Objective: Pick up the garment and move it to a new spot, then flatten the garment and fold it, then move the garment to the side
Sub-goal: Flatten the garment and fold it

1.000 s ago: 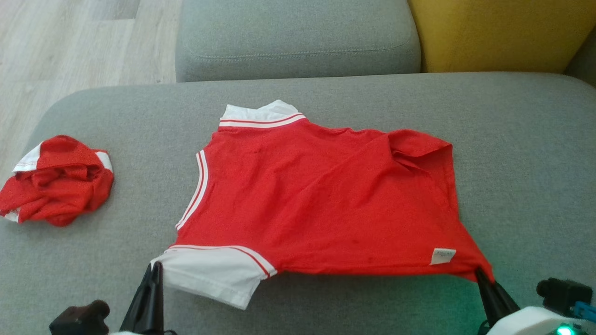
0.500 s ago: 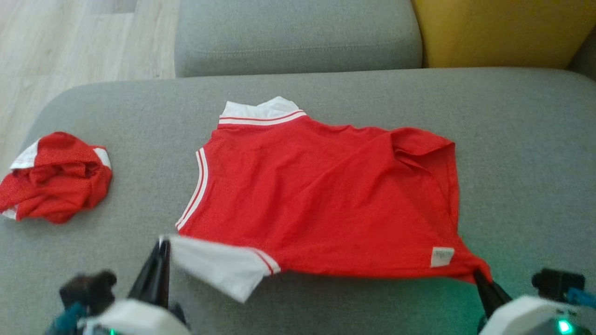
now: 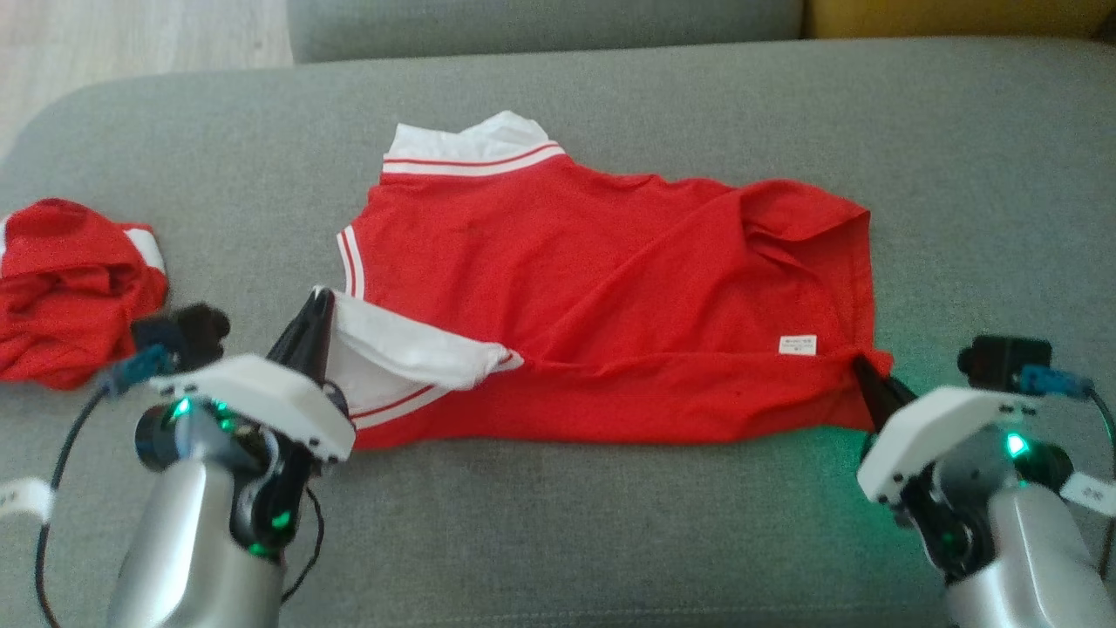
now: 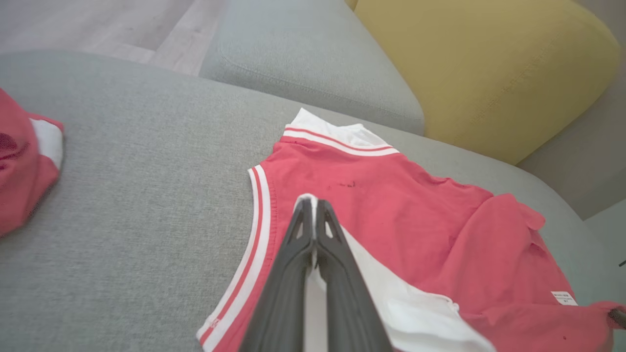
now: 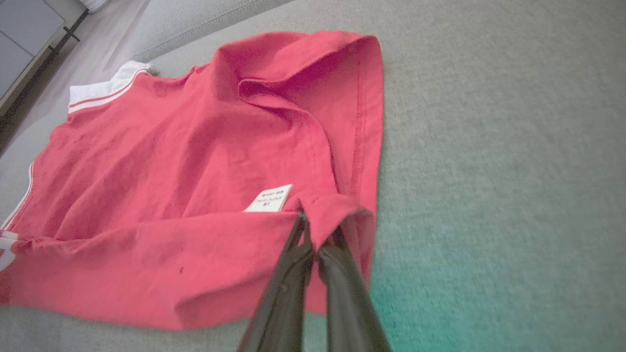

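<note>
Red garment (image 3: 610, 279) spread at ctr of grey cushion (image 3: 610, 523), white sleeve (image 3: 401, 349) pinched in closed L gripper (image 3: 320, 298), folded inward, hem corner (image 5: 337, 205) (by the label (image 3: 798, 345)) clamped in closed R gripper (image 3: 859, 364), crumpled red cloth (image 3: 70, 288) at cushion's left end.

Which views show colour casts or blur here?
Head view: soft overall, green light-glow tinting the grey fabric cushion beside the right claw. Right wrist view: teal cast at lower right, red short-sleeved shirt slightly blurred. Left wrist view: even daylight, reds washed to pink, crumpled red garment at the left edge smeared.
</note>
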